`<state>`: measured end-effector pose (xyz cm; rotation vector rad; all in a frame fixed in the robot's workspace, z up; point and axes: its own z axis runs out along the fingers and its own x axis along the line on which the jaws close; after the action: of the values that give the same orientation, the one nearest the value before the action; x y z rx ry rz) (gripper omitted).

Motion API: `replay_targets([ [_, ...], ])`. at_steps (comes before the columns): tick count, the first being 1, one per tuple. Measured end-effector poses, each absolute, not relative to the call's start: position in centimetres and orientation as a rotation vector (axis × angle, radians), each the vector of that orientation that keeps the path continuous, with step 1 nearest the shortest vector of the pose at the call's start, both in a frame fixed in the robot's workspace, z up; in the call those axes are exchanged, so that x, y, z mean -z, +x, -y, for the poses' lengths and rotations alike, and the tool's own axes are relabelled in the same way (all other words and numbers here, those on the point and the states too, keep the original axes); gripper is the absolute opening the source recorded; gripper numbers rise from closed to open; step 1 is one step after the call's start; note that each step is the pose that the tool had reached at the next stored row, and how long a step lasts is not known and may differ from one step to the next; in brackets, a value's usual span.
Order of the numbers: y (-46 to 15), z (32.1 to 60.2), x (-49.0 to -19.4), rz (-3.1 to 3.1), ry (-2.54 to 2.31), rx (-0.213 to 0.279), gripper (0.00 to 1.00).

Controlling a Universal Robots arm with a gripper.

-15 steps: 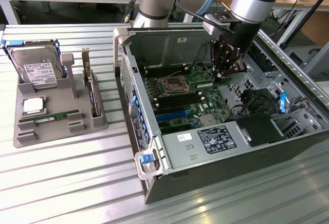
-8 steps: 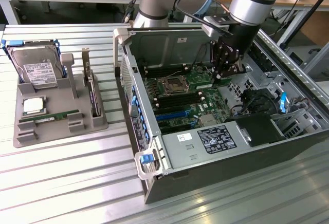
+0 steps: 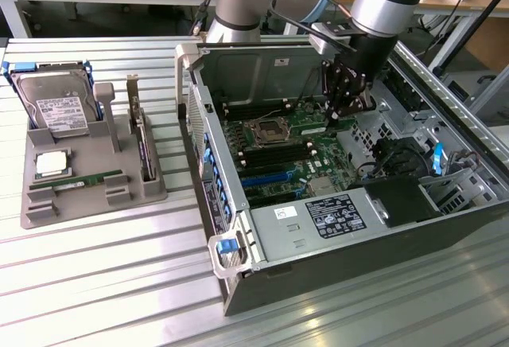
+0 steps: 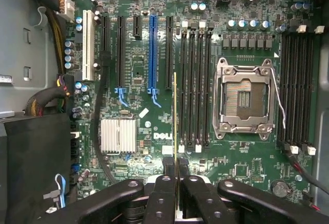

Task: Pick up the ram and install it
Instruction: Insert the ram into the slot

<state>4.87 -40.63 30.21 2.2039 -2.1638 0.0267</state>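
The ram (image 4: 175, 116) shows edge-on in the wrist view as a thin green strip running out from between my fingers (image 4: 163, 185). My gripper (image 4: 176, 171) is shut on it. The stick lies parallel to the bank of black memory slots (image 4: 195, 85) and hangs just beside the outermost one. I cannot tell whether it touches the board. In the exterior view my gripper (image 3: 339, 110) reaches down into the open computer case (image 3: 238, 228), over the motherboard (image 3: 278, 152) near its back wall.
The CPU socket (image 4: 245, 98) stands empty between two banks of slots. A grey tray (image 3: 48, 208) at the exterior view's left holds a hard drive (image 3: 57, 108), a silver CPU (image 3: 52, 164), another green stick (image 3: 79, 180) and an upright card (image 3: 145, 148). Cables and a black shroud (image 3: 402, 200) crowd the case's right side.
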Motion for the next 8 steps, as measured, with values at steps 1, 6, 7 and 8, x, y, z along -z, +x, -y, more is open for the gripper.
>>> replay_targets([
  [1,4.87,40.45,-30.2,2.164,2.204,-0.027,0.12],
  [6,4.61,39.8,-30.09,2.164,2.204,-0.026,0.12],
  [7,4.53,39.78,-30.06,2.164,2.204,-0.026,0.12],
  [8,4.49,39.75,-30.02,2.164,2.204,-0.027,0.12],
])
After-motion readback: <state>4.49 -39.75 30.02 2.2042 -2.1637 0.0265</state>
